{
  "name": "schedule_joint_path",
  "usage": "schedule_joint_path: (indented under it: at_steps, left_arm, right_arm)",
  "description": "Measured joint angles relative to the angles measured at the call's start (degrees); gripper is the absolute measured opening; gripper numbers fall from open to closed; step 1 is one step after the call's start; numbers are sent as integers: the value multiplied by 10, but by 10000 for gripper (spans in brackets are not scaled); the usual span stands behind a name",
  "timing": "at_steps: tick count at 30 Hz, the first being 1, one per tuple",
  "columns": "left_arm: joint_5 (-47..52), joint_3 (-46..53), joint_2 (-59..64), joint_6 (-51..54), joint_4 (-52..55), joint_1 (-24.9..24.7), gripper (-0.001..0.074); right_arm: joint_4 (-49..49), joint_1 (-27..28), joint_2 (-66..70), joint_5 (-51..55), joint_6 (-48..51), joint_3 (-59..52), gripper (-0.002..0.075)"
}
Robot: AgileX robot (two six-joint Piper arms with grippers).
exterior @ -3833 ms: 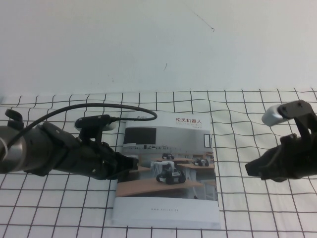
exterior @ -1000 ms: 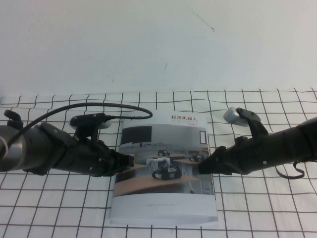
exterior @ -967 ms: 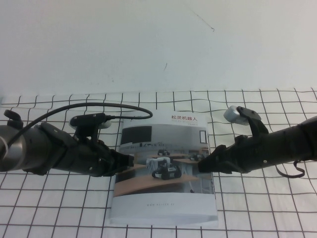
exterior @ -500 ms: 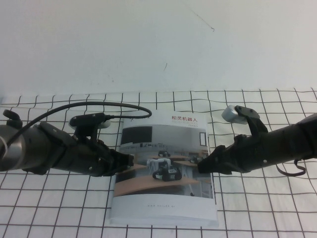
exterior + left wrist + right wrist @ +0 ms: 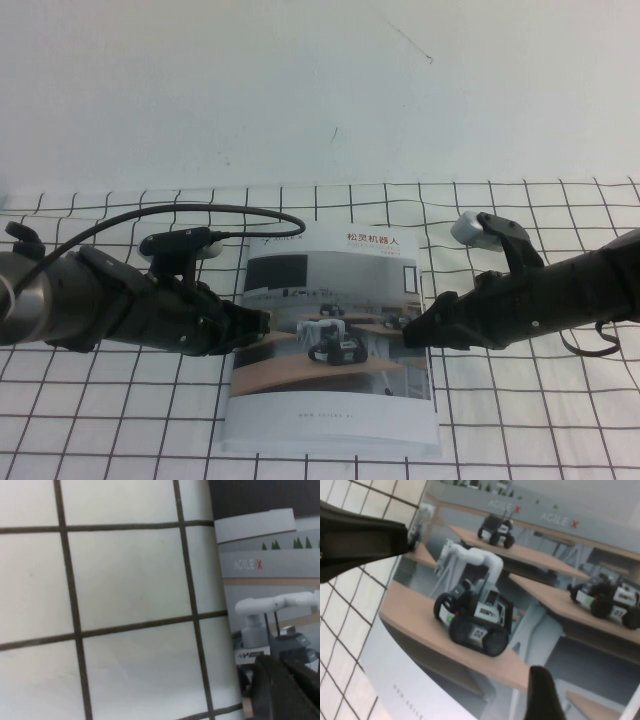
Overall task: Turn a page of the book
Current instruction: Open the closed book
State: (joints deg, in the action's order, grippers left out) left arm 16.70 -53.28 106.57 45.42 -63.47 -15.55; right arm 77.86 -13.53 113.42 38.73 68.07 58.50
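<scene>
The left gripper (image 5: pixel 262 326) is lying low at the left edge of the book (image 5: pixel 333 345), its dark tip resting on the spine side of the cover; whether its fingers are parted or closed cannot be told. In the left wrist view only a dark finger (image 5: pixel 285 690) is showing, over the printed cover beside the grid-lined tablecloth (image 5: pixel 125 580).

The book is lying flat and closed near the middle of the tablecloth (image 5: pixel 120 420) — a thin, rectangular softcover with its long axis running away from the robot, the Chinese title at the far end and a white strip with small print at the near end. The page (image 5: pixel 340 300), the glossy cover leaf, is facing up with its photo of small wheeled robots on wooden desks; its right edge is looking slightly raised where the right arm meets it, though that is hard to judge.

The right gripper (image 5: pixel 410 336) is sitting at the book's right edge, about halfway along, tip touching the cover. Its opening cannot be told either — in the right wrist view a single dark fingertip (image 5: pixel 542 692) is showing over the page (image 5: pixel 530 580), with the left gripper (image 5: pixel 362 540) across the book.
</scene>
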Motion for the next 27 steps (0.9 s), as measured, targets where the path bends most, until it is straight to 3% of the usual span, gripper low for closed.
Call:
schedule_joint_path:
  at_steps: [15, 27]
  left_arm:
    - [0, 0, 0, 0, 0, 0, -3]
    - [0, 0, 0, 0, 0, 1, -3]
  right_arm:
    - [1, 0, 31, 27, -5, 1, 407]
    - [111, 0, 38, 124, 70, 1, 407]
